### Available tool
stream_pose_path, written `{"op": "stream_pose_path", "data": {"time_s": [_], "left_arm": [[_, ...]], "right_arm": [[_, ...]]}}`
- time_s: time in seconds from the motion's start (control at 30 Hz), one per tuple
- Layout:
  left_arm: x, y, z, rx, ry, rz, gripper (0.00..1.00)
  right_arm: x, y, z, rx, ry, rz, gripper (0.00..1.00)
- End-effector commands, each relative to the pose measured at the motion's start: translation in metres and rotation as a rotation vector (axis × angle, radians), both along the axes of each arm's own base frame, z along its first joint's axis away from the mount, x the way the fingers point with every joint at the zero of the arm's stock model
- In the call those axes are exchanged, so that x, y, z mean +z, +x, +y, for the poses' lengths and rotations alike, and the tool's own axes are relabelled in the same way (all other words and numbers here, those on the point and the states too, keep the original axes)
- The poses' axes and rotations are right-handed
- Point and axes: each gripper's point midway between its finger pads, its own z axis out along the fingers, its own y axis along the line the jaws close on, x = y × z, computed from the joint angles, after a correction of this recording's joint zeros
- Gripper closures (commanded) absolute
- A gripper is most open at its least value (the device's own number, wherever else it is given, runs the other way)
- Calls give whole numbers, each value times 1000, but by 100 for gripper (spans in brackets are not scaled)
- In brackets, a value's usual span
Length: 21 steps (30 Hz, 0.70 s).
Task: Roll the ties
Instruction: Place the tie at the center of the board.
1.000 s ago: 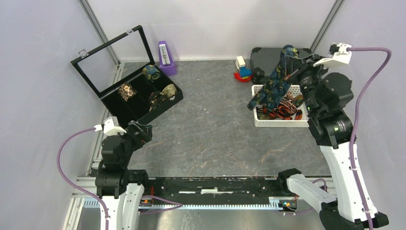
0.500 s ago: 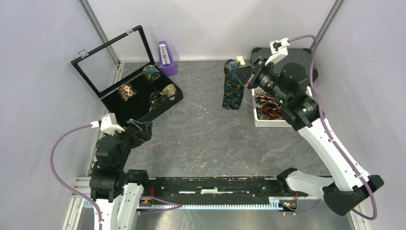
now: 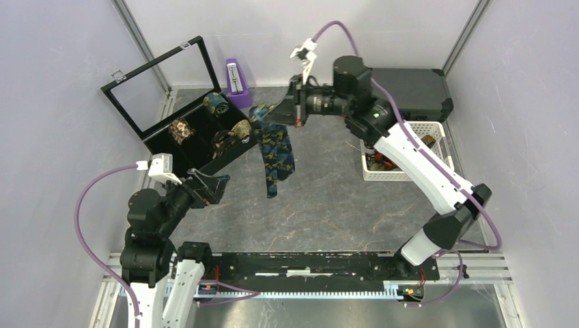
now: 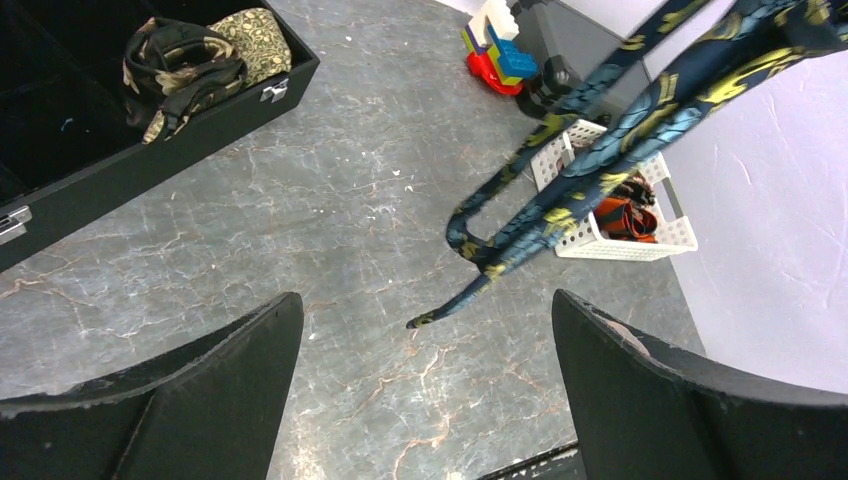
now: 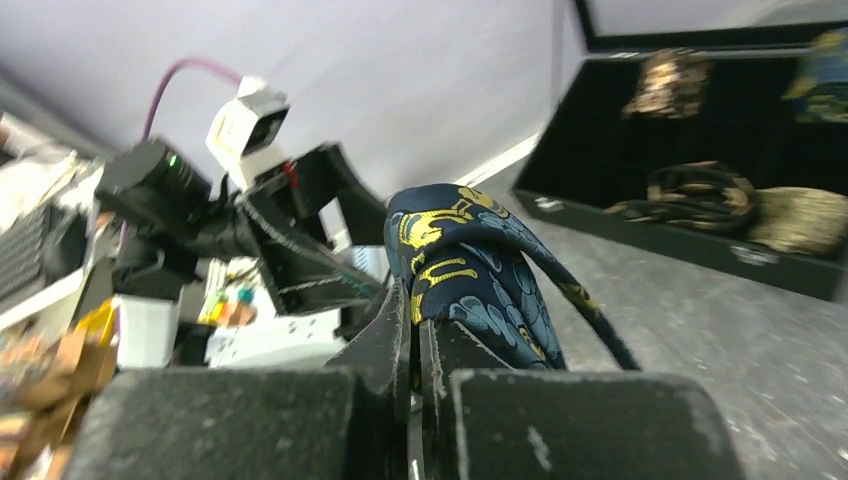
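A grey marbled table (image 3: 328, 205) is lying between pale lilac walls (image 3: 61, 102). The right arm (image 3: 418, 158) is reaching across it toward eleven o'clock, and the right gripper (image 3: 268, 115) is pinching the top fold of the navy tie (image 3: 276, 154). The right wrist view is showing its fingers pressed tight on the blue-gold paisley cloth. The tie is hanging doubled from the pinch, its narrow tail trailing toward six o'clock; whether the tip is touching the surface I cannot tell. It is hanging just beside the black display case (image 3: 235, 152), which is sitting at ten o'clock with its lid up and four coiled ties (image 3: 181, 128) resting in its compartments. The left gripper (image 3: 217, 183) is hovering at eight o'clock near the case's front wall, its fingers spread wide and holding nothing. At three o'clock a white basket (image 3: 403, 176) is holding red-orange ties (image 3: 384, 161).
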Motion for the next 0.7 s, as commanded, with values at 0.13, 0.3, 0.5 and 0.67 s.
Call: {"op": "stream_pose_path", "data": {"time_s": [0.13,0.3,0.5,0.67], "left_arm": [[28,-11,15,29,145,-79,4],[35,-13,33,106,215,-64,4],[25,-11,38,140,205,-13,4],[1,-4,24,88,134,43,8]], "right_arm": [[43,-132,43,460,69,-111,100],[23,-149,24,468,-3,-167,100],[-191,-98,-44,289,-260,100,100],[-276,-90,-78,217,-464,163,100]]}}
